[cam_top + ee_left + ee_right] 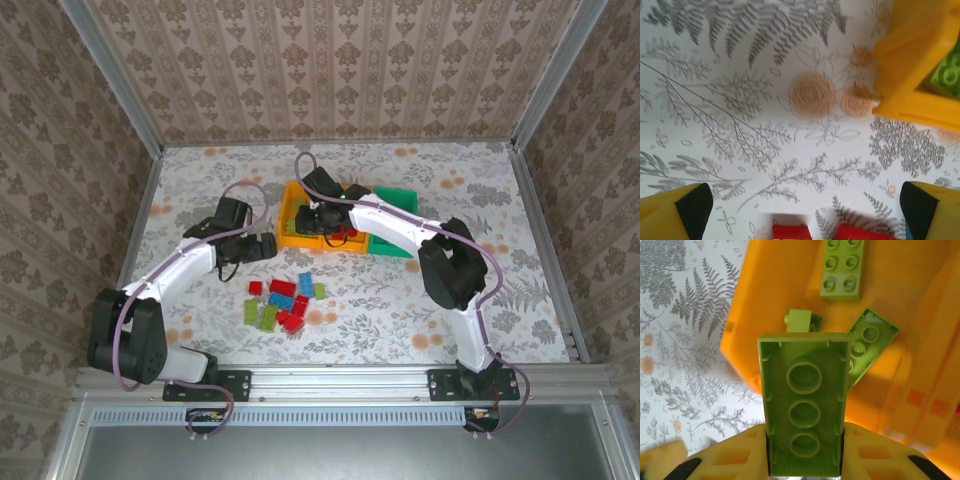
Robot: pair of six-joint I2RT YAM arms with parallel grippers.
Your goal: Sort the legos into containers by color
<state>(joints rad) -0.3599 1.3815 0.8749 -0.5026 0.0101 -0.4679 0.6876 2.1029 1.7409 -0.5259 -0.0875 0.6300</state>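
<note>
My right gripper [805,452] is shut on a lime green lego [804,390], its hollow underside facing the camera, held over the left orange container [775,300]. Three more lime legos lie inside, among them one at the far end [842,267] and one tilted [872,337]. From above, that gripper [318,218] hangs over the orange container [292,236]. My left gripper [805,205] is open above bare table, with two red legos [790,232] just below it. A loose pile of red, blue and lime legos [285,300] lies in front of the arms.
The row of containers also has a middle orange bin [352,246] with red pieces and a teal-green bin [398,196] at the right. The orange bin's corner [910,65] stands close ahead of my left gripper [258,247]. Metal rails [140,215] edge the table.
</note>
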